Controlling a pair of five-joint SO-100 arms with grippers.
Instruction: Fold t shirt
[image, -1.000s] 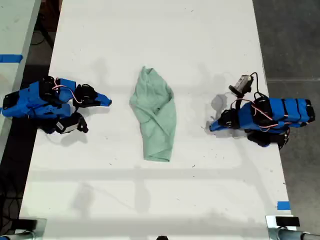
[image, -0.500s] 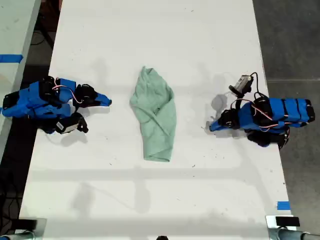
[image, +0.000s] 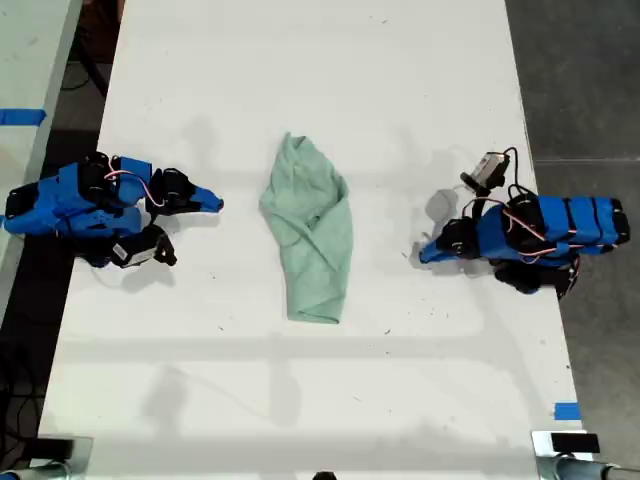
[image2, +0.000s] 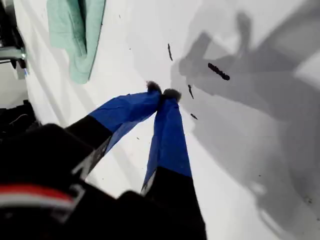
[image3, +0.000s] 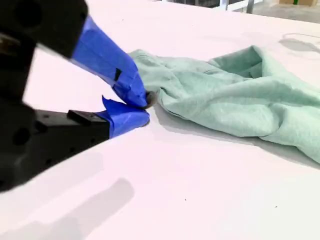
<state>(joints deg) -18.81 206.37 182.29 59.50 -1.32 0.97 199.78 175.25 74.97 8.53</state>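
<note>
So the t shirt sits crumpled mid-table, between both arms and touching neither. First gripper and second gripper are both clenched on nothing. Risk: grabbing a bunched layer could fold the wrinkles in.

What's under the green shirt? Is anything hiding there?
The t shirt lies bunched on the white table, and only table shows around its edges. Whatever might be beneath the fabric is covered, so I cannot tell.
</note>
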